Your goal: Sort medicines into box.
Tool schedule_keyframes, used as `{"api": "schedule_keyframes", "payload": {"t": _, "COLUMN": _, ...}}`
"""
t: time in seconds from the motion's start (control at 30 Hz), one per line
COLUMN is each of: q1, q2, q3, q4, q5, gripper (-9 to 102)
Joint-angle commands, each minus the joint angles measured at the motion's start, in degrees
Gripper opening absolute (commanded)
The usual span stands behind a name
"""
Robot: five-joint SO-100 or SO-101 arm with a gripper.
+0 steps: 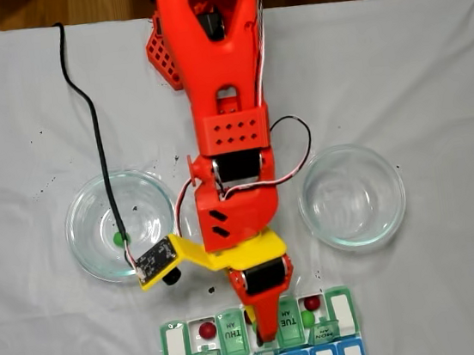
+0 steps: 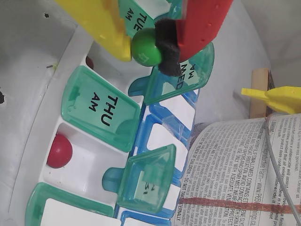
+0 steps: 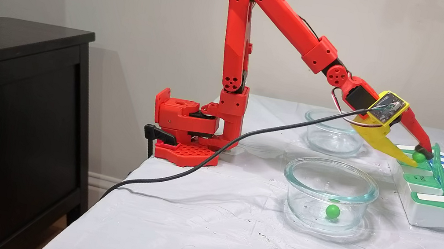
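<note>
Red printed arm [image 3: 287, 23]; gripper [image 2: 143, 47] yellow and red fingers, black pad, perhaps foam.

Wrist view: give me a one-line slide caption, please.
Gripper pinching a small round green pill above the translucent green-lidded weekly pill organizer, with a dark red round pill in an open white compartment.

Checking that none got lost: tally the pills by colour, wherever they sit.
Green pills: 3, one in the gripper, one in the glass dish, one in the box.
Red pills: 3, all in the box.
Total: 6.
</note>
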State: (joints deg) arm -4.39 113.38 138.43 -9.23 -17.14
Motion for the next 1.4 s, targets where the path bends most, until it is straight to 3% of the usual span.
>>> {"api": "schedule_keyframes", "payload": {"t": 0.0, "q1": -0.88, "q2": 1.93, "q3": -0.62, "q4": -1.76, "q5": -0.62, "gripper": 17}}
{"api": "schedule_keyframes", "payload": {"t": 0.33, "q1": -1.05, "q2": 2.46, "q3": -0.35, "q4": -0.62, "q5": -0.18, "gripper": 20}}
{"api": "schedule_keyframes", "payload": {"t": 0.5, "q1": -0.35, "q2": 8.44, "q3": -0.35, "q4": 5.19, "q5": 0.09, "gripper": 20}}
{"api": "schedule_keyframes", "payload": {"t": 0.67, "q1": 0.79, "q2": 16.44, "q3": -2.55, "q4": 17.31, "q5": -1.67, "gripper": 0}}
{"api": "schedule_keyframes", "payload": {"t": 1.03, "q1": 5.98, "q2": 21.45, "q3": -18.72, "q4": 51.59, "q5": -10.37, "gripper": 0}}
{"api": "schedule_keyframes", "payload": {"t": 1.3, "q1": 13.71, "q2": 13.71, "q3": -34.1, "q4": 73.56, "q5": -20.57, "gripper": 0}}
{"api": "schedule_keyframes", "payload": {"t": 1.37, "q1": 15.21, "q2": 13.1, "q3": -35.07, "q4": 75.76, "q5": -21.53, "gripper": 0}}
